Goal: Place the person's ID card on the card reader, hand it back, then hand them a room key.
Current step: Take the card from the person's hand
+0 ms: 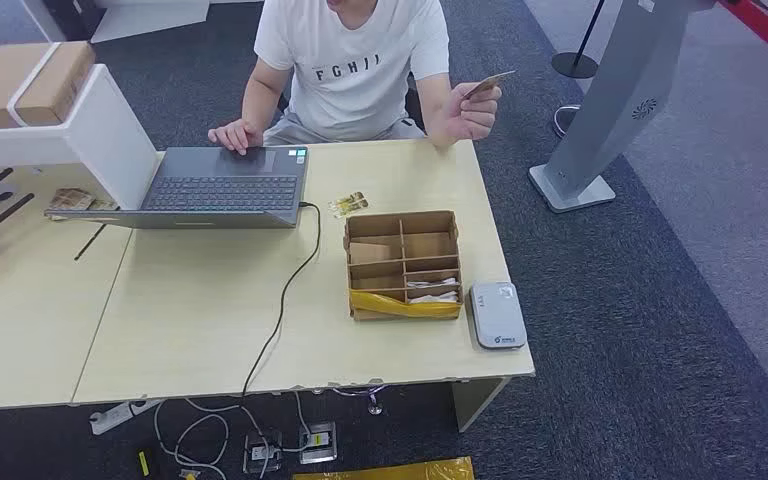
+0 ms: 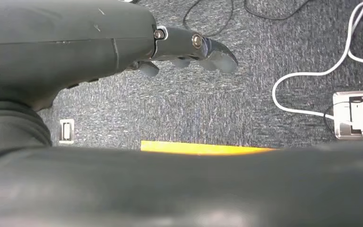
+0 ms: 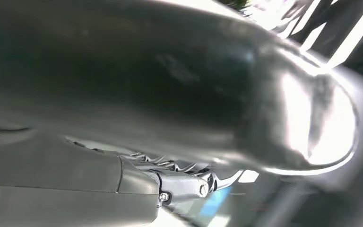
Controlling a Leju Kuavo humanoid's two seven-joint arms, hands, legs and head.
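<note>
Left wrist view: left hand (image 2: 189,49) hangs (over carpet (image 2: 208,109)).

Cardboard organiser (image 1: 402,265), glossy white plastic card reader (image 1: 497,315)

I see a table (image 1: 210,330) with a person (image 1: 352,62) seated behind its far edge, holding an ID card (image 1: 487,84) up above the far right corner. A laptop (image 1: 222,188) sits on the far left part. Right of it, nearer me, is a divided tray (image 1: 402,263), and the card reader (image 1: 497,315) lies just beside the tray's right side, near the table's right edge.
</note>
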